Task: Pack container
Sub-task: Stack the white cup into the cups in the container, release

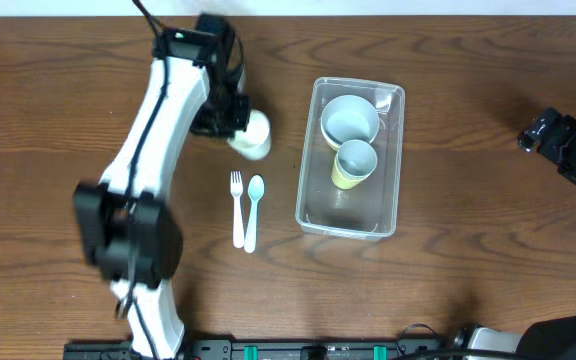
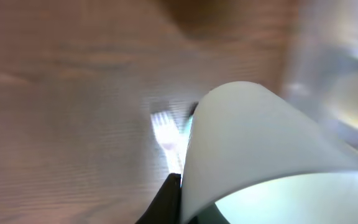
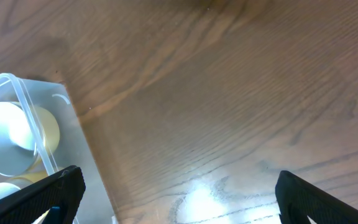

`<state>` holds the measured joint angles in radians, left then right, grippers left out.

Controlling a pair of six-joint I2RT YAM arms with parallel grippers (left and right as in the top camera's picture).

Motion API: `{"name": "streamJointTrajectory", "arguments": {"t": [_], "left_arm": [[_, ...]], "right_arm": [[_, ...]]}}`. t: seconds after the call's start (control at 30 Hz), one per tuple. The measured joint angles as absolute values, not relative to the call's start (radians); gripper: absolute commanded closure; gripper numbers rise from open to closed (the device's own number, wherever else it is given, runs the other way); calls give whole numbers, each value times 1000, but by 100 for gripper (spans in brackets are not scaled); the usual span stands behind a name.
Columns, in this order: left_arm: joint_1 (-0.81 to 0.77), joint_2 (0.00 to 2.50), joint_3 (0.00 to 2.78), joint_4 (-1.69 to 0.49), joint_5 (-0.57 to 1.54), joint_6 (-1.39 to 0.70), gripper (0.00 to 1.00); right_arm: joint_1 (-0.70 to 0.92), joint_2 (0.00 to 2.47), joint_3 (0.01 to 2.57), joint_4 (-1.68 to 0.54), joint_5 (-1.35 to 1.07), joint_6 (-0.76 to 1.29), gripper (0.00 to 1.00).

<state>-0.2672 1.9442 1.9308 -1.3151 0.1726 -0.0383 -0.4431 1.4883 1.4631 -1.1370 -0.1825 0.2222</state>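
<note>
Closest to the left wrist lens is a pale cup, filling the lower right of that blurred view, with one dark finger pressed along its side. From overhead, the left end effector appears clamped around this cup, which is held tilted rather than upright. The other finger is hidden behind it.

Outward from the grasp, a white fork and a light blue spoon lie side by side on the desk at 6 o'clock from the cup, not yet packed. At 3 o'clock from the cup, a short way off, sits the container. It already holds a white bowl toward its 12 o'clock end and a yellow cup just below the bowl, touching or nearly so. Its 6 o'clock end is bare. Only a glare shows in its 1 o'clock corner.

Well apart at 3 o'clock from the container, the right end effector is spread wide and holds nothing, over bare desk.

By my reading, the step in hand is carrying the pale cup to the container. Next, the cup needs to travel toward 3 o'clock, clear the raised rim, and come down in the free 6 o'clock end or nest into the yellow cup. After that, the fork and spoon remain.
</note>
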Motion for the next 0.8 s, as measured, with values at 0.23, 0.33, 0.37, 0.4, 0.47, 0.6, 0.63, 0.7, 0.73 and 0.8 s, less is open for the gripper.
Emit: {"name": "streamJointTrajectory", "arguments": {"t": [0.23, 0.33, 0.37, 0.4, 0.47, 0.6, 0.63, 0.7, 0.73, 0.8], "left_arm": [[-552, 1698, 1977, -1258, 156, 24, 94], [-640, 1707, 1977, -1220, 126, 44, 94], [-656, 1723, 1977, -1208, 120, 50, 94], [-671, 1744, 1977, -1196, 114, 54, 94], [-696, 1793, 1976, -1176, 100, 60, 94], [-722, 1907, 1973, -1149, 80, 65, 94], [-722, 1935, 1973, -1144, 74, 66, 94], [-721, 1993, 1972, -1130, 62, 69, 94], [-720, 2020, 1972, -1119, 52, 69, 94], [-717, 2072, 1971, -1109, 34, 72, 94]], "right_arm": [[-443, 1488, 1463, -1137, -183, 222, 1], [-443, 1488, 1463, -1137, -183, 222, 1], [-443, 1488, 1463, -1137, -183, 222, 1], [-443, 1488, 1463, -1137, -183, 222, 1], [-443, 1488, 1463, -1137, -183, 222, 1], [-443, 1488, 1463, -1137, -183, 222, 1], [-443, 1488, 1463, -1137, -183, 222, 1], [-443, 1488, 1463, -1137, -183, 222, 1], [-443, 1488, 1463, -1137, -183, 222, 1], [-443, 1488, 1463, -1137, -183, 222, 1]]}}
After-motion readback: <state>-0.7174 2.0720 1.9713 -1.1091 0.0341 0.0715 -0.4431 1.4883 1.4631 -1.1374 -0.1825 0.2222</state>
